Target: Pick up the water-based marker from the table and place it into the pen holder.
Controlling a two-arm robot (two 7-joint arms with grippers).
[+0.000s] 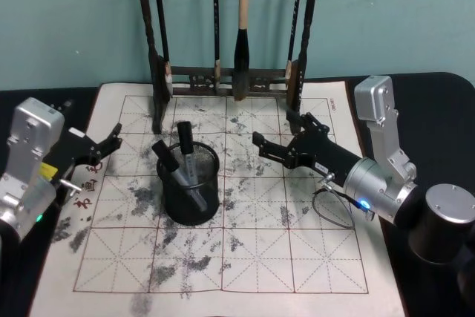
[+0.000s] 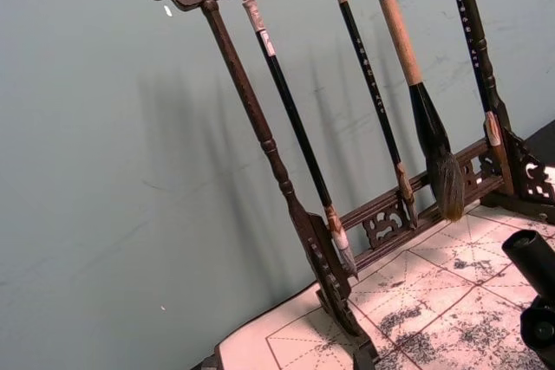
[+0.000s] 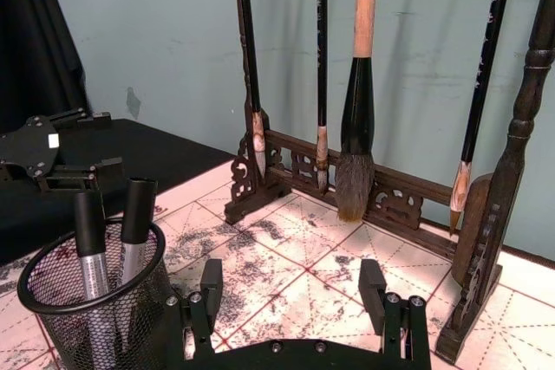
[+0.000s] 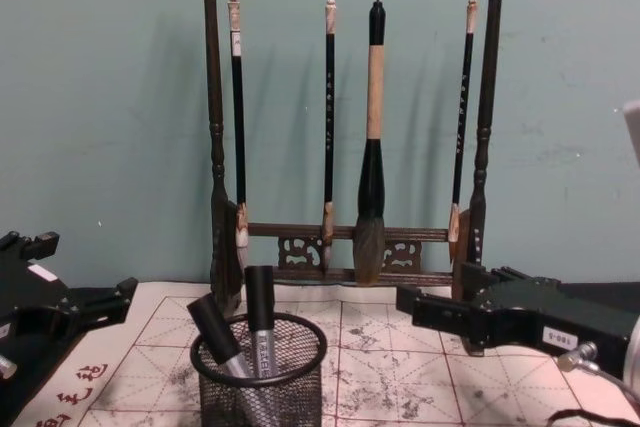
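We look down on a dark table [image 1: 438, 87] whose middle is covered by a white mat [image 1: 260, 257] ruled in red squares and blotched with grey ink. Behind it, across the top of the head view, runs a plain teal wall [image 1: 74, 20]. At the mat's far edge stands a tall dark wooden brush rack [image 1: 159, 72] with brushes [image 1: 242, 35] hanging from its top bar.

The pen holder [image 1: 188, 187], a black mesh cup, sits left of centre on the mat. Two markers [image 1: 185, 150] with black caps and grey barrels stand inside it, leaning against the rim, so the marker is already in the cup.

Our right pincer [image 1: 273, 146] hangs just right of the cup at mid-frame, its fingers spread apart and grasping nothing; the right wrist view shows bare mat between them. Our left pincer [image 1: 111, 141] sits at the mat's left edge, well apart from the cup, its fingers also parted and empty.
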